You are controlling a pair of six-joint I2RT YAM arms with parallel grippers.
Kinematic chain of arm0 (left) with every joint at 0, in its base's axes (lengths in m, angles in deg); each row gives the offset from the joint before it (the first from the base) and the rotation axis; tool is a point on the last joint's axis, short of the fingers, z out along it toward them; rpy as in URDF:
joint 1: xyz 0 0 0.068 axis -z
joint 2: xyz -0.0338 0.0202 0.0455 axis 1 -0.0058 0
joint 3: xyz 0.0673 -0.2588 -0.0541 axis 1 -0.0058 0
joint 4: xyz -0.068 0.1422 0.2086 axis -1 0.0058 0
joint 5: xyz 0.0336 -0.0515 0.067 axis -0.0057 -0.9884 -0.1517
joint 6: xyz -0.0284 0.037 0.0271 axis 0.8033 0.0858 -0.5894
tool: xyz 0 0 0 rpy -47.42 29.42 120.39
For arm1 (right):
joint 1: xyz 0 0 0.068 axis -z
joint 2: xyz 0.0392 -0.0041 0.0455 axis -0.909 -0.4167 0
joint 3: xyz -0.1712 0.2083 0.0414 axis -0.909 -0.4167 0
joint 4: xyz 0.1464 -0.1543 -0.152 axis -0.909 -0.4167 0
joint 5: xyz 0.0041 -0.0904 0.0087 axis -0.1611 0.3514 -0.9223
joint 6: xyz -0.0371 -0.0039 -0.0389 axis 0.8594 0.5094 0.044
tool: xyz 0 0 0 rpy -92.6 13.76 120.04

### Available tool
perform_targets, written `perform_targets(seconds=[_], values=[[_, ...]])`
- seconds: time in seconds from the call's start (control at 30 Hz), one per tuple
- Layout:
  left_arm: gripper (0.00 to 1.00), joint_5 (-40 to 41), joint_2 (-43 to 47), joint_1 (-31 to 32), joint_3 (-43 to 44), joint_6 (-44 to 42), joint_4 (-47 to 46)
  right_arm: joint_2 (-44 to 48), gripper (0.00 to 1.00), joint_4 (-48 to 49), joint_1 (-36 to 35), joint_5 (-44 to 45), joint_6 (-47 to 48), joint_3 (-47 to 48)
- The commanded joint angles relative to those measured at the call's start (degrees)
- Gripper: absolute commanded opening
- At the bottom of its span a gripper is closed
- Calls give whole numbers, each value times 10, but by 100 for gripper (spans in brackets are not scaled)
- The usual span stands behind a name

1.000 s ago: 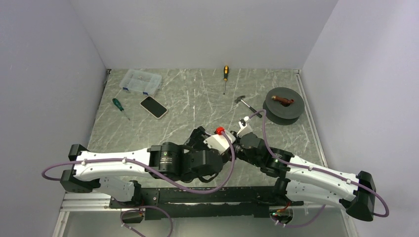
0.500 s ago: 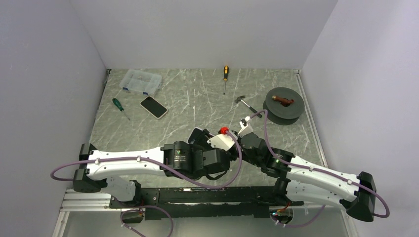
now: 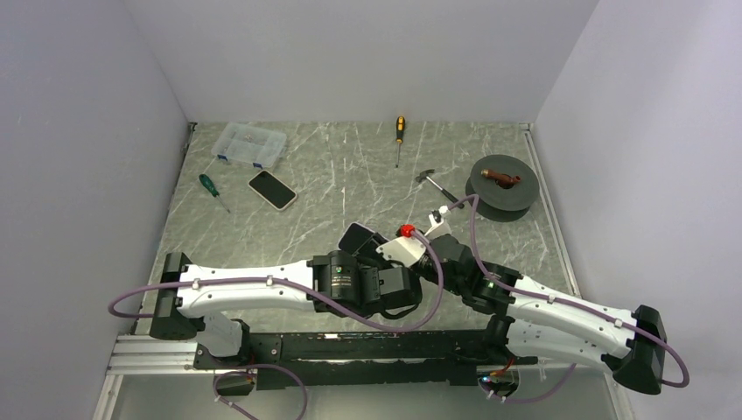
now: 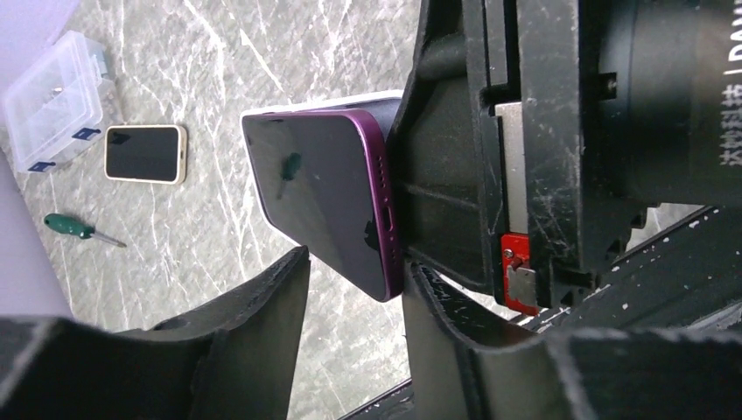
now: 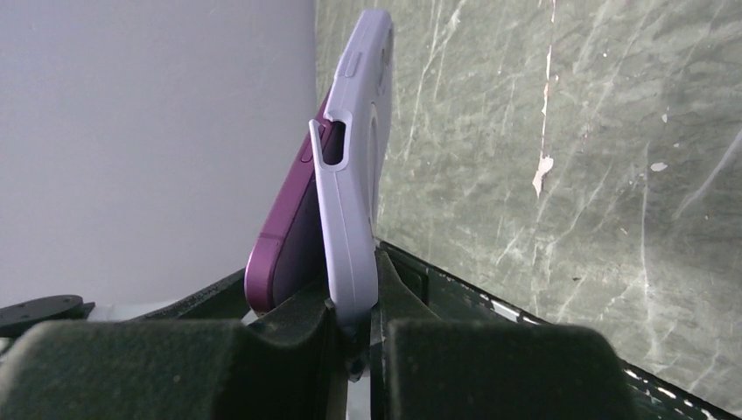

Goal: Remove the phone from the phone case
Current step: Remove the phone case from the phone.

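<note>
Phone: the purple phone is held in the air above the near middle of the table, between the two wrists. Its lower end stands out of the lilac phone case; the upper part looks seated.
Right gripper: clamped tight on the case's bottom edge alone. The phone lies beside its fingers, not in them.
Left gripper: jaws set around the phone's lower corner, with table showing between one finger and the glass. I'd say it is not pinching yet.
Doing it well: catch the phone's bare sides, not the case lip, then peel away from the case's back while the right holds firm.
Edges: the case lip around the top corners is where I'd expect it to hang up. A thin corner hold could slip.
Room: the wrists are crowded together. Farther out are a spare phone, a green screwdriver and a hammer, all well apart, and there is bare marble directly below.
</note>
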Motion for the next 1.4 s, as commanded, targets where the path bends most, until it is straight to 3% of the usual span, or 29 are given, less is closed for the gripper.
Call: perform_targets(seconds=[0.0,0.4,0.67,0.7,0.97,1.07,1.2,1.3,1.37], values=[[45,45,-22,-5,31,-24,-5,25,0,80,-4,-20,-18,17],[31,56,-68,-7,65,-63,-17,33,0,73,-5,-26,-14,18],[8,47,-62,-7,55,-79,-41,41,0,56,-5,-19,-6,18],[0,46,-59,-7,54,-80,-43,43,0,55,-4,-18,-6,17],[1,48,-52,-7,60,-70,-33,41,0,61,-5,-22,-9,13],[15,50,-58,-7,66,-65,-27,40,0,61,-4,-23,-7,15],[24,44,-63,-7,64,-73,-36,40,0,59,-4,-23,-6,18],[24,35,-68,-7,64,-83,-45,39,0,57,-5,-26,-5,23],[15,26,-69,-7,63,-91,-52,38,0,57,-5,-28,-3,25]])
